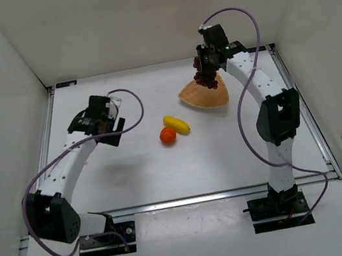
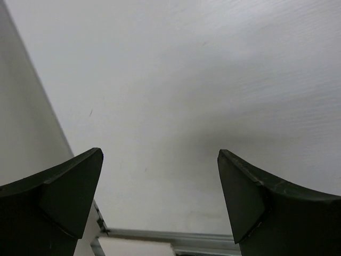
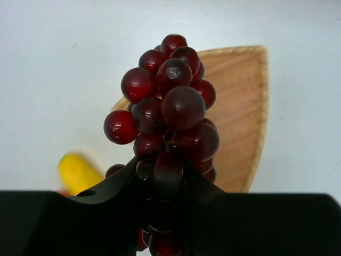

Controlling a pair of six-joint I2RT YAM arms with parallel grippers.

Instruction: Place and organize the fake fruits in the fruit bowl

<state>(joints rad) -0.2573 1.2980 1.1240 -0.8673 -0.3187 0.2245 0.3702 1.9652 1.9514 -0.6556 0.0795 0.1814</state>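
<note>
My right gripper (image 1: 207, 69) is shut on the dark purple grape bunch (image 1: 206, 79) and holds it above the far edge of the tan fruit bowl (image 1: 205, 96). In the right wrist view the grapes (image 3: 170, 112) hang between my jaws with the bowl (image 3: 240, 117) behind them and the yellow banana-like fruit (image 3: 79, 172) at lower left. That yellow fruit (image 1: 176, 124) and the small orange (image 1: 168, 135) lie side by side on the table, left of the bowl. My left gripper (image 1: 114, 136) is open and empty, well to the left of the fruits; its fingers (image 2: 69, 197) frame bare table.
White walls enclose the table on three sides. A metal rail (image 1: 202, 197) runs along the near edge and another rail (image 2: 170, 237) shows in the left wrist view. Purple cables loop from both arms.
</note>
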